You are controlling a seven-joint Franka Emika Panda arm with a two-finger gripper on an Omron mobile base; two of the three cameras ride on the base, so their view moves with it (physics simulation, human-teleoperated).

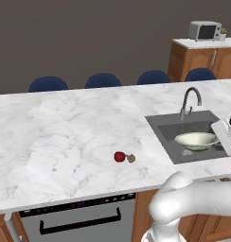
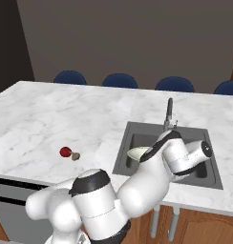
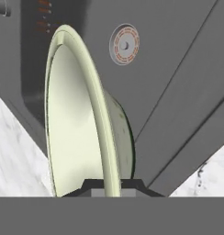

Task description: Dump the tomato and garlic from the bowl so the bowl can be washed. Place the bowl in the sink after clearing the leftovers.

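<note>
The cream bowl (image 1: pixel 197 140) hangs level inside the dark grey sink (image 1: pixel 165 126), low over its floor. My gripper (image 1: pixel 216 136) reaches in from the right and is shut on the bowl's right rim. In the hand view the bowl (image 3: pixel 72 119) stands edge-on, with its rim running down between my fingertips (image 3: pixel 88 185). The red tomato (image 1: pixel 119 156) lies on the marble counter left of the sink, and the tan garlic (image 1: pixel 131 158) touches its right side. From the right base camera I see the tomato (image 2: pixel 65 152), the garlic (image 2: pixel 76 156) and a sliver of the bowl (image 2: pixel 136 153) behind my arm.
The gooseneck faucet (image 1: pixel 189 99) stands at the sink's back edge. The drain (image 3: pixel 125 44) sits in the sink floor beyond the bowl. Several blue chairs (image 1: pixel 102 80) line the counter's far side. A microwave (image 1: pixel 205 30) sits on a back cabinet. An oven front (image 1: pixel 79 220) is below the counter.
</note>
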